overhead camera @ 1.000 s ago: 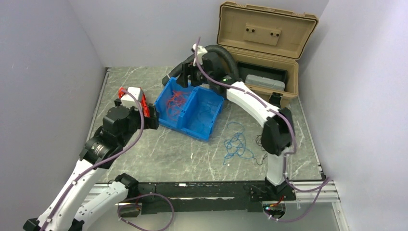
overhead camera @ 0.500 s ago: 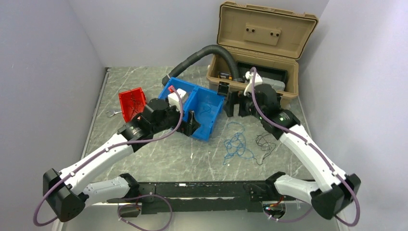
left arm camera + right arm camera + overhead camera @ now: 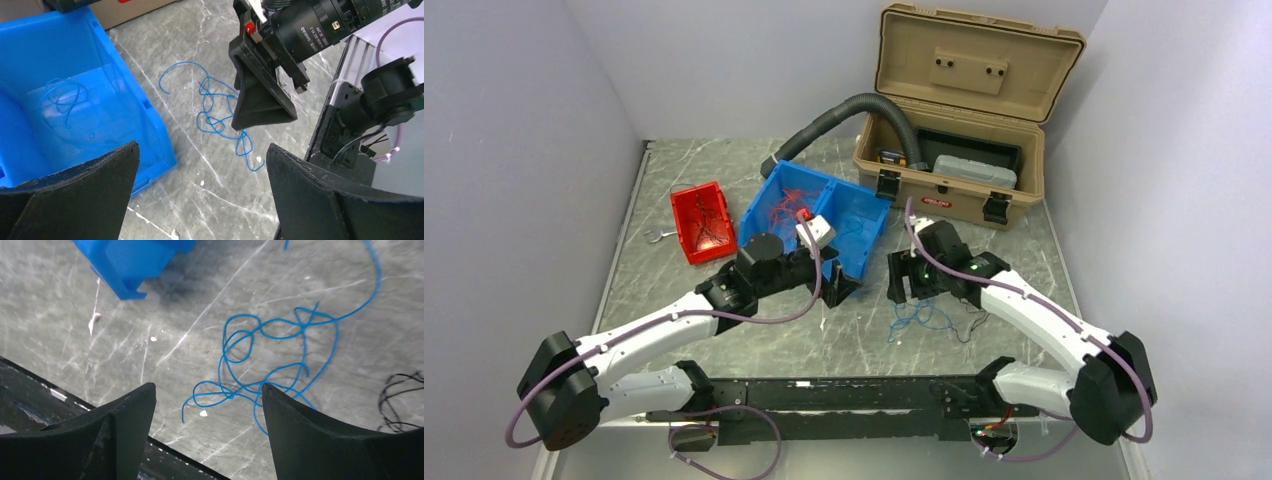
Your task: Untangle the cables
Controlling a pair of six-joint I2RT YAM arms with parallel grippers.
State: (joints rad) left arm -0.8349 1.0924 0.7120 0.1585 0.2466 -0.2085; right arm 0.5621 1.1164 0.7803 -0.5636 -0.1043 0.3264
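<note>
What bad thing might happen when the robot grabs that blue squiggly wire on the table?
The blue cable lies in tangled loops, so the open right pincer above it may pinch several strands and tighten the tangle. The black cable lies close beside it and might get dragged along.

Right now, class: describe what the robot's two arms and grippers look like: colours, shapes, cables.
Both the left arm and right arm have white shells, black joints and a purple cable routed alongside. The left gripper and right gripper each carry two broad, matte-black wedge-shaped fingers.
</note>
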